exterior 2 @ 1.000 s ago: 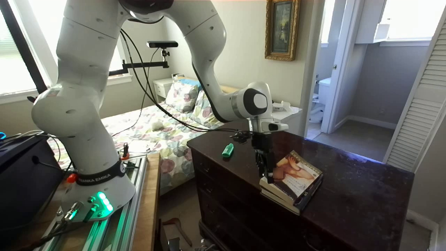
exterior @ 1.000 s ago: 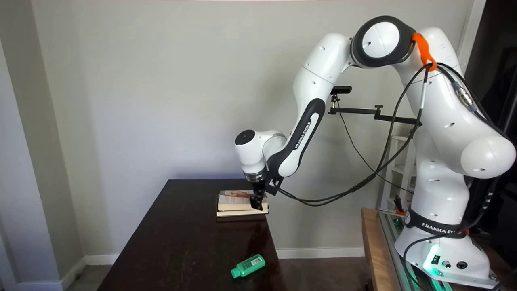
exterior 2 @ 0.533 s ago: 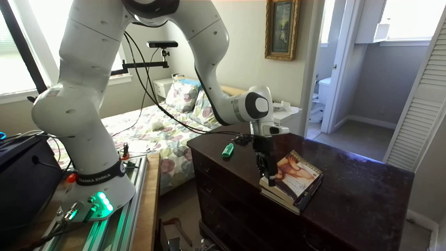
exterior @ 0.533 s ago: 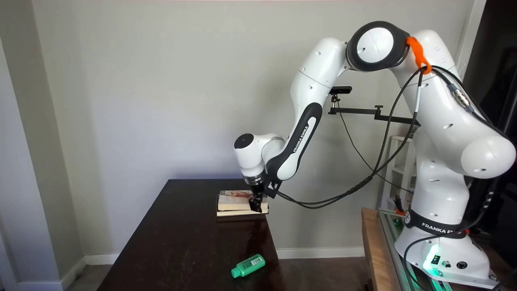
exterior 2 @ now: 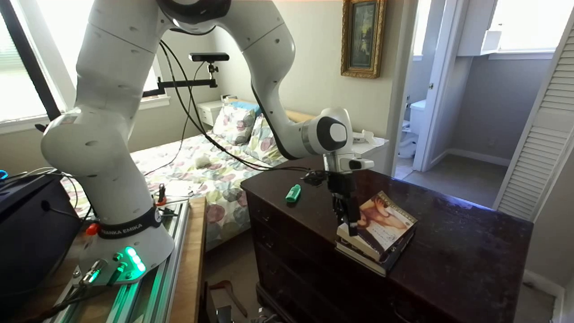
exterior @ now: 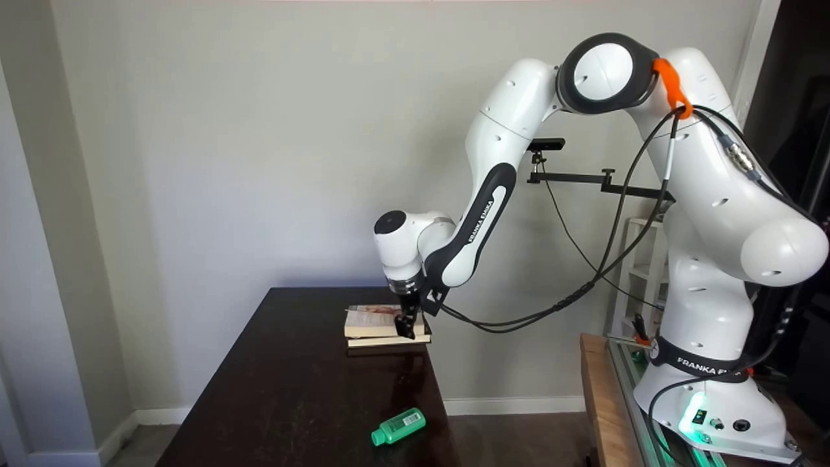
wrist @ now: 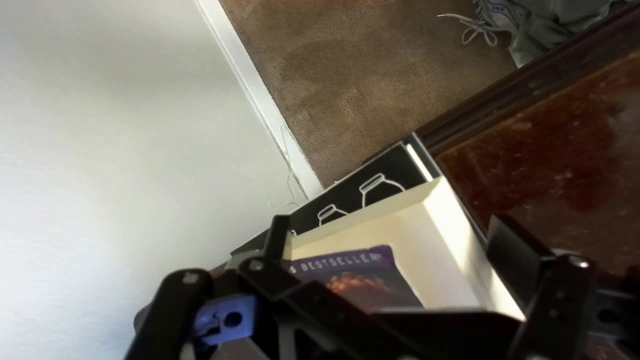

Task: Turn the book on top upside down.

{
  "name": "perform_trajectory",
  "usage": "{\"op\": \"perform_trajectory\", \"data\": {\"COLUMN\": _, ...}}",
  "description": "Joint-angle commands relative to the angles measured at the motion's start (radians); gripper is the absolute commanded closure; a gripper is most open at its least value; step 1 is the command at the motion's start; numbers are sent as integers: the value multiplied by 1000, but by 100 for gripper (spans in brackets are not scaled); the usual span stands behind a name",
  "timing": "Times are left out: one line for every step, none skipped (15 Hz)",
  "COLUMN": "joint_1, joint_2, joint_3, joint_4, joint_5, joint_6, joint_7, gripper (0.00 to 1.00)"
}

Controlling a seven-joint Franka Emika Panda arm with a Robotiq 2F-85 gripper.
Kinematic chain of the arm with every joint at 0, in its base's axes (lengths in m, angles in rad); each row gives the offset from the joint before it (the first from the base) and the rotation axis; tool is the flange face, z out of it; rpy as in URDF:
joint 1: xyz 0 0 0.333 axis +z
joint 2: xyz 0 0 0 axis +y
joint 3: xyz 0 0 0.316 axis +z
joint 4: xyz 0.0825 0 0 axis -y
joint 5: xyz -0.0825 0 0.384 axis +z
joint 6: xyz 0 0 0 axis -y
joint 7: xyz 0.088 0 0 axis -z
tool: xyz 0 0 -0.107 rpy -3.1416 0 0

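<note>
The book on top [exterior 2: 389, 220] lies flat, its tan-orange picture cover facing up; it also shows in an exterior view [exterior: 369, 322]. In the wrist view its cream pages [wrist: 415, 240] stick out past a shorter purple-edged cover [wrist: 360, 280]. A dark lower book [wrist: 345, 202] with white outlines lies under it. My gripper [exterior 2: 349, 229] points down at the near corner of the top book. In the wrist view my gripper [wrist: 392, 237] is open wide, its fingers on either side of the top book. Whether either finger touches it is unclear.
The books lie on a dark wooden dresser [exterior 2: 457, 251], near its edge. A green bottle [exterior 2: 293, 193] lies on it, apart from the books. A wall [wrist: 125, 125] stands close behind. A shoe [wrist: 500, 22] shows on the floor side.
My gripper went down a little, then back up slightly and away from the robot base. The top book has shifted slightly the same way over the lower book. The bottle has not moved.
</note>
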Motion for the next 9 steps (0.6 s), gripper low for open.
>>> {"op": "perform_trajectory", "data": {"joint_1": -48, "joint_2": -83, "joint_3": 69, "joint_4": -35, "joint_5": 126, "joint_6": -39, "joint_7": -169, "gripper": 0}}
{"op": "perform_trajectory", "data": {"joint_1": -57, "joint_2": -99, "joint_3": 85, "joint_4": -36, "joint_5": 180, "joint_6": -68, "joint_7": -228, "gripper": 0}}
{"op": "perform_trajectory", "data": {"joint_1": -60, "joint_2": -113, "joint_3": 92, "joint_4": -32, "joint_5": 228, "joint_6": -91, "joint_7": -275, "gripper": 0}}
{"op": "perform_trajectory", "data": {"joint_1": -68, "joint_2": -130, "joint_3": 98, "joint_4": -25, "joint_5": 285, "joint_6": -125, "joint_7": -330, "gripper": 0}}
{"op": "perform_trajectory", "data": {"joint_1": -67, "joint_2": -143, "joint_3": 89, "joint_4": -15, "joint_5": 306, "joint_6": -147, "joint_7": -345, "gripper": 0}}
{"op": "perform_trajectory", "data": {"joint_1": -67, "joint_2": -154, "joint_3": 77, "joint_4": -6, "joint_5": 314, "joint_6": -158, "joint_7": -345, "gripper": 0}}
{"op": "perform_trajectory", "data": {"joint_1": -71, "joint_2": -167, "joint_3": 65, "joint_4": 1, "joint_5": 318, "joint_6": -166, "joint_7": -340, "gripper": 0}}
{"op": "perform_trajectory", "data": {"joint_1": -74, "joint_2": -176, "joint_3": 47, "joint_4": 9, "joint_5": 303, "joint_6": -155, "joint_7": -317, "gripper": 0}}
{"op": "perform_trajectory", "data": {"joint_1": -85, "joint_2": -176, "joint_3": 39, "joint_4": 19, "joint_5": 303, "joint_6": -148, "joint_7": -314, "gripper": 3}}
